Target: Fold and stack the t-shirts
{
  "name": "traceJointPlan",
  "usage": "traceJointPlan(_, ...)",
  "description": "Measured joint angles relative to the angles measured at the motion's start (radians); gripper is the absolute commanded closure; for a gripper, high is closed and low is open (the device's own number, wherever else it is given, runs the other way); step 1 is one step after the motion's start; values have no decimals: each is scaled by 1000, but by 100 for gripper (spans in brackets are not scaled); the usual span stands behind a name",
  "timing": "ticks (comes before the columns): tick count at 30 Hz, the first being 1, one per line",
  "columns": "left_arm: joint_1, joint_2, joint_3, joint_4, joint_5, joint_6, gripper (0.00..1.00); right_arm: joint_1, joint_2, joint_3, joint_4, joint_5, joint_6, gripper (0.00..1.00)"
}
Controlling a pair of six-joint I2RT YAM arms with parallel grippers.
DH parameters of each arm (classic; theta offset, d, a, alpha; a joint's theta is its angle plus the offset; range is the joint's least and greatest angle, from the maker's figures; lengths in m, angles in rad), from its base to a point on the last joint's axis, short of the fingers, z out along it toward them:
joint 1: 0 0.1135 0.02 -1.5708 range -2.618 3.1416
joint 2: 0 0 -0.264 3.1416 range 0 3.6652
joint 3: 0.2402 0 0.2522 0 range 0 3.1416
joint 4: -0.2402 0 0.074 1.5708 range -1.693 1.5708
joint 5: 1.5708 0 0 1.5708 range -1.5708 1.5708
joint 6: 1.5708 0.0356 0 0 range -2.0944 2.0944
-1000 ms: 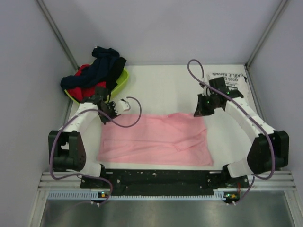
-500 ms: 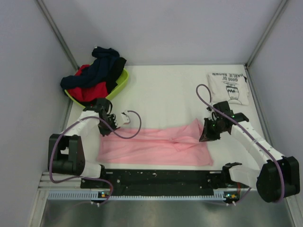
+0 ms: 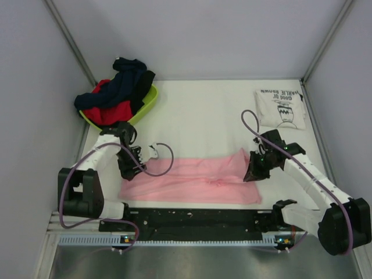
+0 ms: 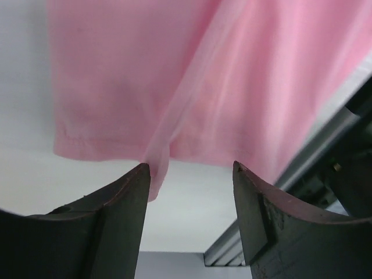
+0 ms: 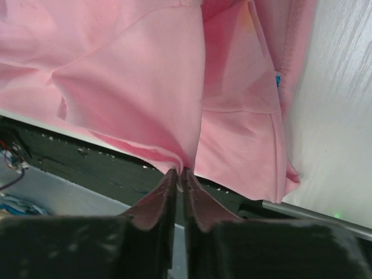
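The pink t-shirt (image 3: 192, 180) is lying mid-fold on the counter (image 3: 203, 116). The right gripper (image 5: 181, 172) is pinching its right edge between closed fingers. The left gripper (image 4: 190, 168) is hanging at its left hem, fingers apart and empty. The next move is probably calling for the right side to let go too.

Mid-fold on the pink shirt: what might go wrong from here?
1. The left tool is open while the right tool is shut on the pink shirt; a pull from one side may skew the fold.
2. A ridge of cloth lies against one left fingertip and may drag along when that arm moves.
3. The shirt's near edge lies by the black rail and may snag there.
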State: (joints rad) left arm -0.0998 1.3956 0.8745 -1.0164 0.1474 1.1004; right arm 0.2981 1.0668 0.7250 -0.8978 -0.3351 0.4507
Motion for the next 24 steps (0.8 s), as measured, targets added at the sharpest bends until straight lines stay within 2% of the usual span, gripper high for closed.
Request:
traceJointPlan(2, 0, -5, 54, -116, 11, 27, 37, 1, 9, -6, -17, -10, 13, 70)
traceJointPlan(5, 0, -23, 152, -220, 29, 56, 45, 1, 13, -10, -81, -15, 15, 62)
traceJointPlan(7, 0, -30, 210, -249, 48, 53, 59, 2, 1, 1, -127, -13, 14, 58)
traceJointPlan(10, 0, -32, 256, -229, 67, 10, 73, 5, -28, 90, -196, 0, 4, 60)
traceJointPlan(11, 0, -28, 255, -206, 64, -10, 77, 10, -38, 129, -195, 5, 2, 67)
traceJointPlan(12, 0, -20, 251, -179, 61, -33, 77, 21, -47, 165, -180, 11, -1, 72)
traceJointPlan(16, 0, 46, 186, -36, 31, -108, 75, 91, -76, 205, -8, 24, 13, 82)
traceJointPlan(18, 0, 81, 127, 24, 11, -128, 75, 102, -53, 178, 68, 39, 26, 83)
traceJointPlan(24, -2, 96, -86, 145, -101, -144, 72, 85, 139, 42, 225, 216, 68, 77)
